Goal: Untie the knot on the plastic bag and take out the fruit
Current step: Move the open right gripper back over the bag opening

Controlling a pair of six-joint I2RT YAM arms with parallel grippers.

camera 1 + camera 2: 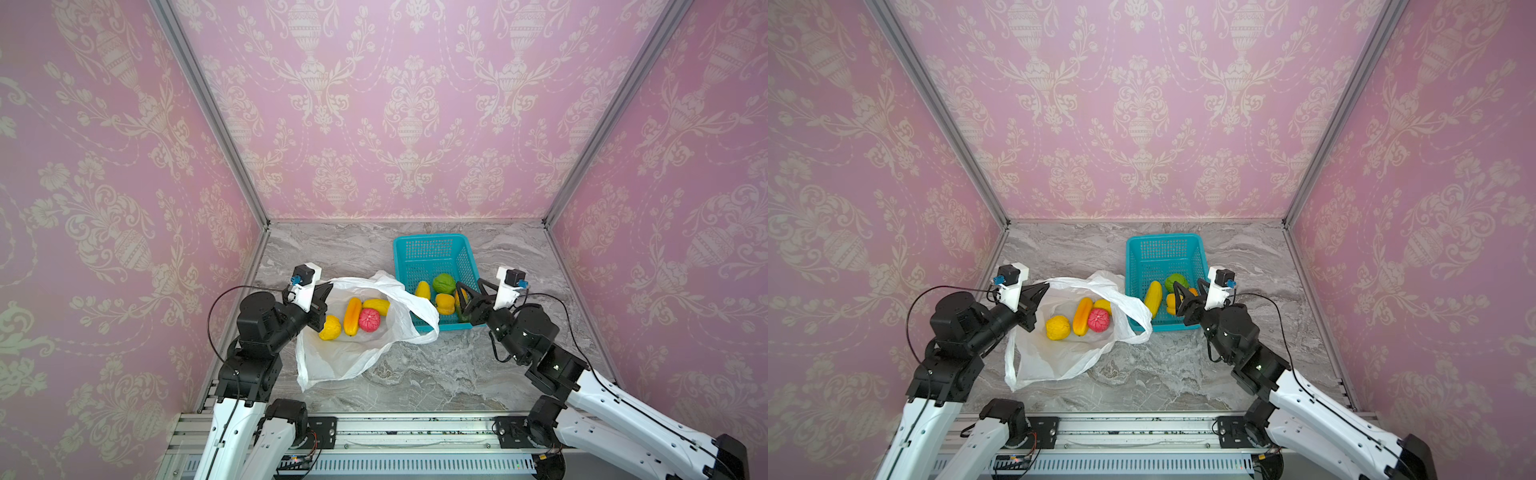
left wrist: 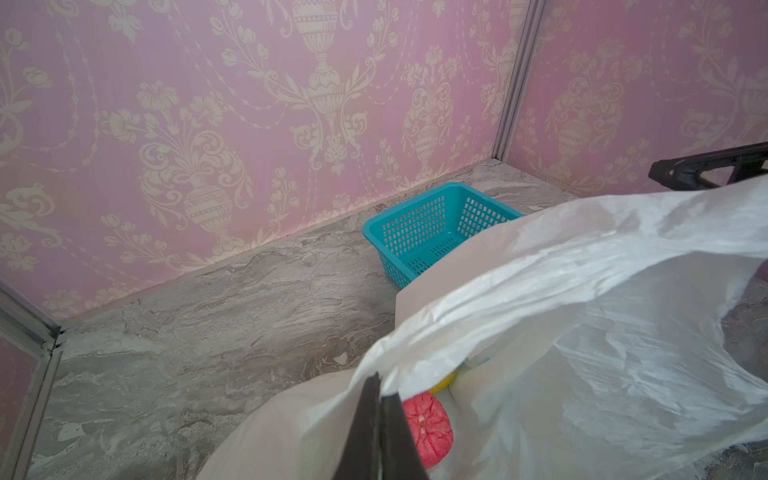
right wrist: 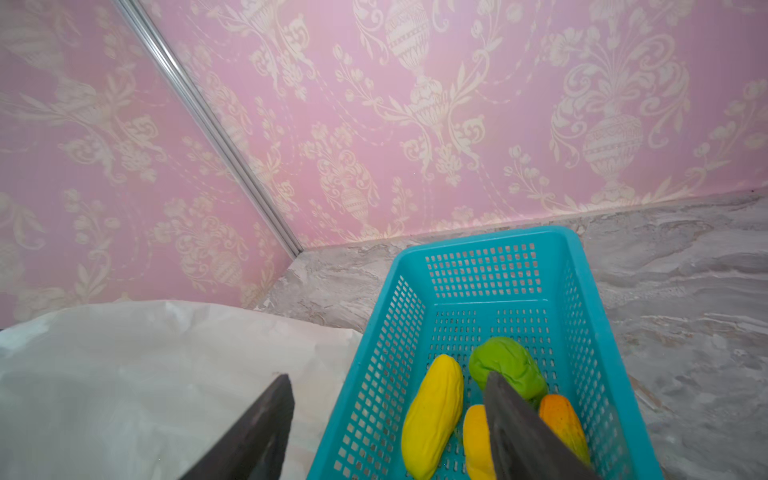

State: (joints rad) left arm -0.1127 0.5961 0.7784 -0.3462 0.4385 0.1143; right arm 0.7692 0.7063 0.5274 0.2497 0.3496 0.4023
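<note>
The plastic bag (image 1: 353, 357) (image 1: 1059, 361) lies open on the left of the marble table, its handles loose; no knot shows. My left gripper (image 1: 328, 286) (image 2: 380, 386) is shut on the bag's rim, holding the mouth up. Inside lie several fruit, among them a red-pink round (image 1: 369, 320) (image 2: 430, 428), a yellow round (image 1: 330, 327) and an orange oblong (image 1: 352, 316). My right gripper (image 1: 469, 286) (image 3: 386, 378) hangs open and empty over the near end of the teal basket (image 1: 432, 245) (image 3: 478, 239). The basket holds a yellow oblong (image 3: 432, 415), a green round (image 3: 507, 365) and an orange-green oblong (image 3: 561, 419).
One loose bag handle (image 1: 424, 316) drapes over the basket's near left corner. Pink patterned walls with metal corner posts (image 1: 216, 124) close in the table on three sides. Bare marble (image 1: 436, 365) shows in front of the bag and basket.
</note>
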